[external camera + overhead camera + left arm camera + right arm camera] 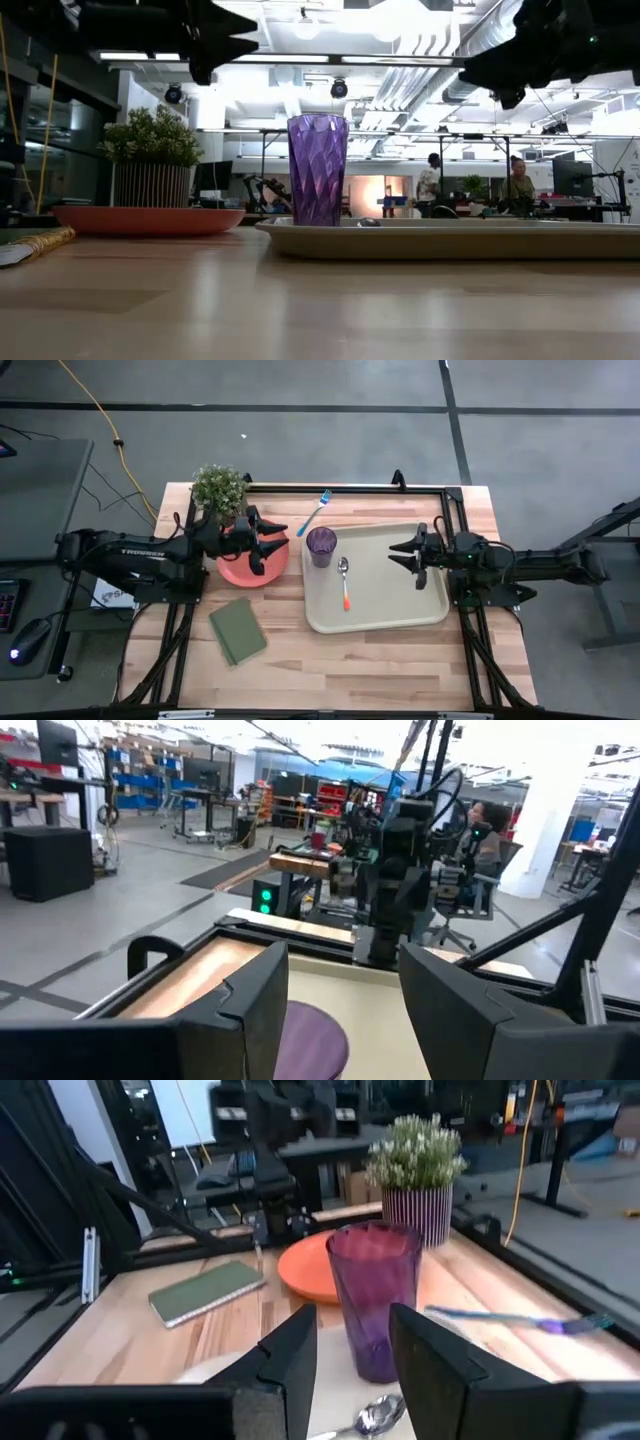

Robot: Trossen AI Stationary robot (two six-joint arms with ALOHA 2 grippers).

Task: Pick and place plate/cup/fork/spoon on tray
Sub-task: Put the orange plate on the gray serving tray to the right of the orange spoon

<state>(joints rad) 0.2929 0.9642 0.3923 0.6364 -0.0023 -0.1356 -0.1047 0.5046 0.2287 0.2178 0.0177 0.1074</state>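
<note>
You're on a light wood table [330,660] over grey concrete floor [300,430] with dark seam lines. A yellow cable [100,415] snakes across the floor, upper left. Behind: open workshop, white ceiling with exposed ducts [420,40] and lamps, workbenches, blue bins [150,785], two people [430,180] far off.

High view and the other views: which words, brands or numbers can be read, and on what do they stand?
"TROSSEN": white letters on the dark left arm, high view.
White label under the left arm: print too small to read.
No other readable text in any view.
</note>
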